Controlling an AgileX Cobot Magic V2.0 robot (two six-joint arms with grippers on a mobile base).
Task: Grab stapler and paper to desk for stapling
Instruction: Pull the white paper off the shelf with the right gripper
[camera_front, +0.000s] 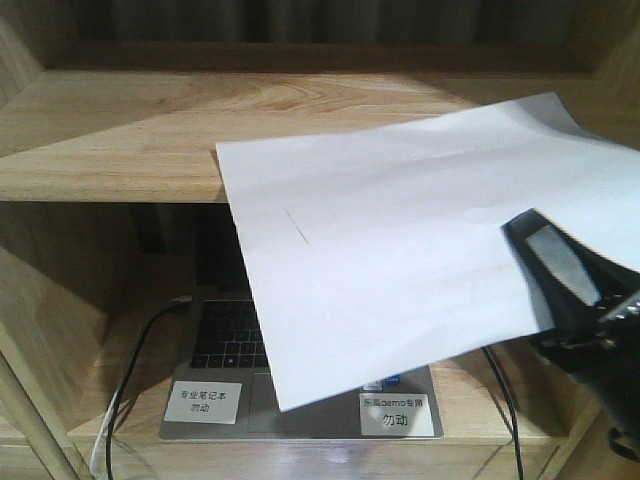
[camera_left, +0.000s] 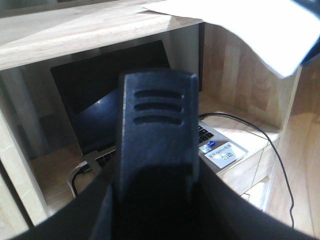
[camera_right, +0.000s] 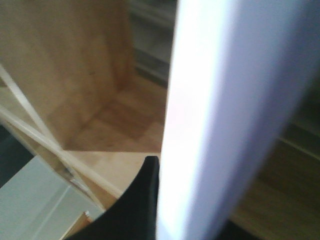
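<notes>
The white paper (camera_front: 400, 260) hangs in the air in front of the pale wood shelf unit, tilted, its far corner over the upper shelf. My right gripper (camera_front: 548, 292) is shut on its right edge, one black finger with a grey pad lying on top. In the right wrist view the paper (camera_right: 225, 120) runs edge-on beside a black finger (camera_right: 142, 200). The left wrist view is filled by the black stapler (camera_left: 157, 120), three grooves at its end, held in my left gripper (camera_left: 157, 192). A corner of the paper (camera_left: 260, 35) shows above. The desk is out of view.
An open laptop (camera_front: 225, 335) with two white printed labels (camera_front: 208, 402) sits on the lower shelf under the paper. Black cables (camera_front: 135, 360) trail off both its sides. The upper shelf board (camera_front: 110, 140) juts out above it, with side panels left and right.
</notes>
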